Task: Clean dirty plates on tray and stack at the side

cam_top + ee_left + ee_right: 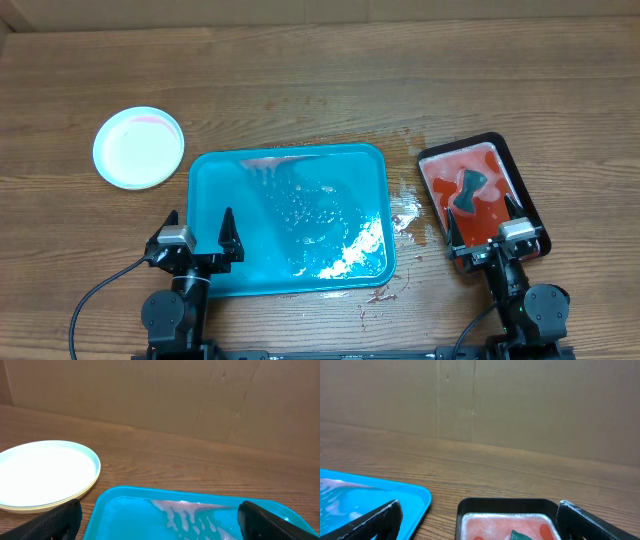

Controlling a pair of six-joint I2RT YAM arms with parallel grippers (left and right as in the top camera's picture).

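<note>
While both arms sit at the near edge of the tabletop (320, 90), the overhead view shows the plates (139, 148) stacked on bare wood at the far left, outside the tray (225, 200) and apart from its far-left corner. The top plate looks pale, with a faint pink trace along its far rim. The left end effector (200, 222) stands wide open and holds nothing. One finger is just outside the tray's near-left edge and the other is over the tray's floor, so the stack lies ahead of it and to its left, well apart. The tray holds water and white foam, and droplets lie on the wood to its right. The right end effector (480, 212) is also spread wide and empty, above the near end of a black tray (530, 200) of red liquid in which a dark sponge (468, 190) lies.

From the left wrist, the stack (45, 472) shows a blue-white plate on a yellow-green one (any further plates cannot be told), ahead and left of the open fingers (55, 522), beside the tray's corner (125, 505).

From the right wrist, the tray's edge (415, 497) shows at the left and the black tray's rim (505, 505) lies between the parted fingers (590, 520); the plates are out of sight.
</note>
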